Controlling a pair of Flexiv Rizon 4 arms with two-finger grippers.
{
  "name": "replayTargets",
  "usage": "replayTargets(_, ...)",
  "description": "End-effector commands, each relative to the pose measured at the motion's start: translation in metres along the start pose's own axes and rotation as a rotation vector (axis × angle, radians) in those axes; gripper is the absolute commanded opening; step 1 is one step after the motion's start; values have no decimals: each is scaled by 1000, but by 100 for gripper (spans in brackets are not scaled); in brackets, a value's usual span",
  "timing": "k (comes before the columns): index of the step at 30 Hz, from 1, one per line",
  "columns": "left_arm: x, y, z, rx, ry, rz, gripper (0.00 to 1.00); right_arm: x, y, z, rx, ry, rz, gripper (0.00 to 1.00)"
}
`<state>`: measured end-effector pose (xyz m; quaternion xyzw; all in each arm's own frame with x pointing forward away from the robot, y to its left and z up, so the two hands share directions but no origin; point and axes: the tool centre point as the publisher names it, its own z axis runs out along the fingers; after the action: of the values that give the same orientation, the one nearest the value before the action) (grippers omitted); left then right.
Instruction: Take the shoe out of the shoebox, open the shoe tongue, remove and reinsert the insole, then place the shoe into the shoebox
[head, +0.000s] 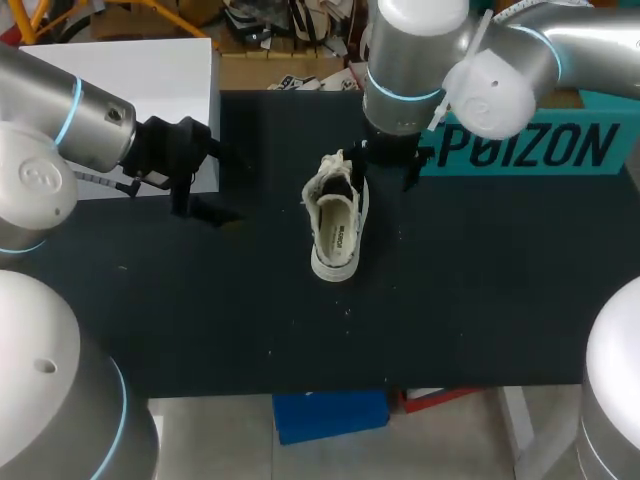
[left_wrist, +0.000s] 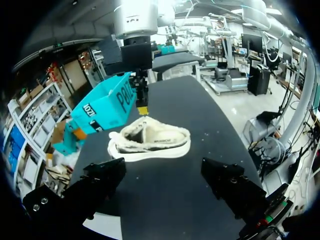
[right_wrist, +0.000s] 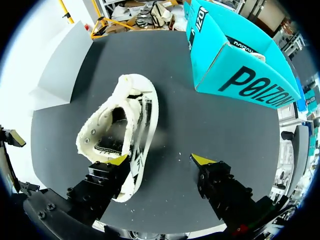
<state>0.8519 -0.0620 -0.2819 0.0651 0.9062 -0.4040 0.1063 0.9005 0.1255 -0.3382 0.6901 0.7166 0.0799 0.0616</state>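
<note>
Black tabletop (head: 480, 300), matte and dotted with small pale specks, fills the workspace in front of you. Nearest the front edge the surface is bare. At mid-table the shoe (head: 335, 225), cream with a light sole, stands upright on its sole with its opening facing up, outside the shoebox.

Your left gripper (left_wrist: 164, 166) is level with the shoe on its left and well apart from it. Its fingers are spread wide and hold nothing.

Your right gripper (right_wrist: 160, 160) sits just past the shoe's far end. Its jaws are parted and empty. One yellow tip is over the shoe's end and the other is over bare table beside it. You cannot tell whether that tip touches the shoe.

Farther back, the teal shoebox (head: 520, 150) rests on the right side of the table. A white box (head: 130, 90) occupies the far left corner.
</note>
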Motion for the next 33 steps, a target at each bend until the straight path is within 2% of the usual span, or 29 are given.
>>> replayTargets(1, 0, 0, 0, -5, 0, 0, 100, 7, 6, 17, 16, -4, -2, 73)
replayTargets(5, 0, 0, 0, -5, 0, 0, 100, 10, 5, 24, 35, 2, -3, 71)
replayTargets(8, 0, 0, 0, -5, 0, 0, 100, 12, 4, 30, 49, 6, -5, 63)
replayTargets(12, 0, 0, 0, -5, 0, 0, 100, 10, 6, 26, 41, -3, 1, 88)
replayTargets(16, 0, 0, 0, -5, 0, 0, 100, 5, 10, 15, 21, -15, 11, 82)
replayTargets(17, 0, 0, 0, -5, 0, 0, 100, 3, 11, 10, 10, -16, 18, 71)
replayTargets(18, 0, 0, 0, -5, 0, 0, 100, 3, 12, 5, 3, -19, 17, 69)
replayTargets(22, 0, 0, 0, -5, 0, 0, 100, 3, 15, -14, -30, -30, 24, 83)
replayTargets(26, 0, 0, 0, -5, 0, 0, 100, 7, 15, -28, -56, -33, 20, 80)
replayTargets(33, 0, 0, 0, -5, 0, 0, 100, 15, 14, -35, -71, -33, 12, 79)
